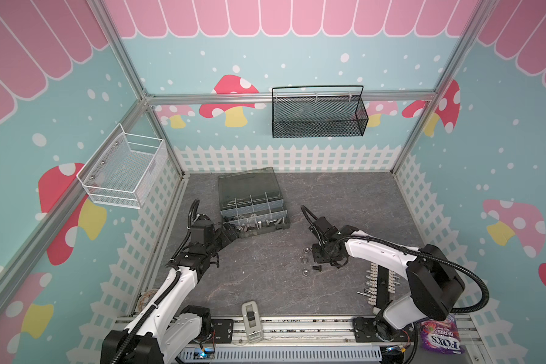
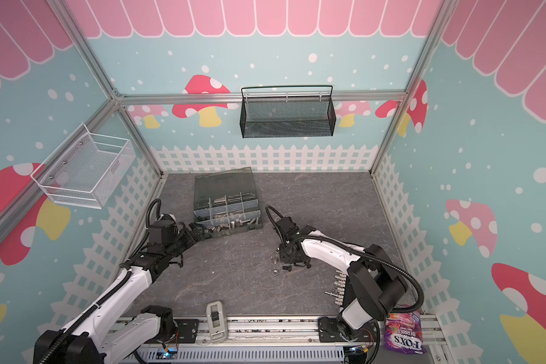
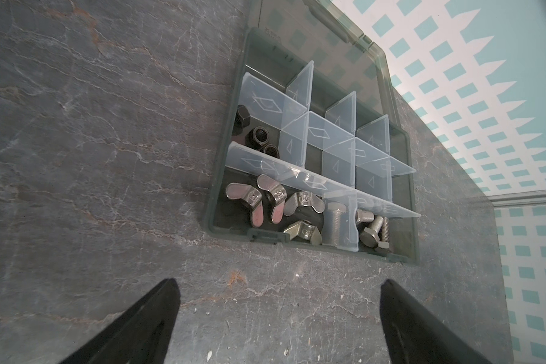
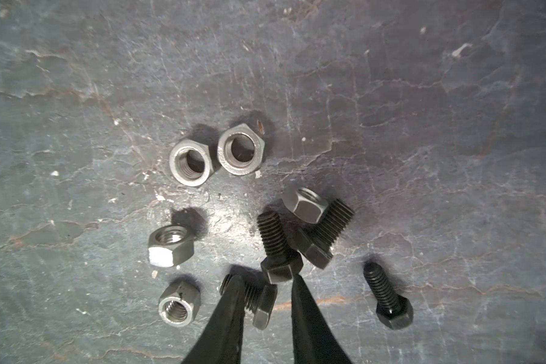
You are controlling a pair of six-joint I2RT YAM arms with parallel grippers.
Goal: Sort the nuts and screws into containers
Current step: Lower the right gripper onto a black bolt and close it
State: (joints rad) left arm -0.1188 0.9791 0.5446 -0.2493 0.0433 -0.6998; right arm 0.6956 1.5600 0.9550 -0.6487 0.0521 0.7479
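1. A grey, stone-patterned table [image 1: 259, 293] is sitting inside a booth with pastel mushroom walls, and two robot arms are reaching over it.
2. A dark organizer box [image 1: 265, 230] is lying open toward the back left of the table. Its compartments [image 3: 338, 148] are holding wing nuts [image 3: 265, 205], black nuts [image 3: 260, 137] and silver screws [image 3: 372, 228].
3. The left gripper [image 3: 279, 283] is hanging just in front of the box, spread wide and holding nothing.
4. Loose silver nuts [image 4: 191, 162] and black screws [image 4: 388, 296] are lying in a small cluster on the bare table, well apart from the box.
5. The right gripper [image 4: 267, 279] is pointing down onto that cluster. Its jaws are standing a narrow gap apart, with nothing visibly clamped.
6. One black screw [image 4: 262, 302] is lying right between the fingertips. Its long axis is running across the gap, with the threaded end under one finger [image 4: 230, 315] and the head facing the other, so a squeeze would probably catch it end to end.
7. A second screw [image 4: 279, 252] is lying with its head just beyond the tips and may get nudged.
8. The right arm is much the nearer to the loose pieces.
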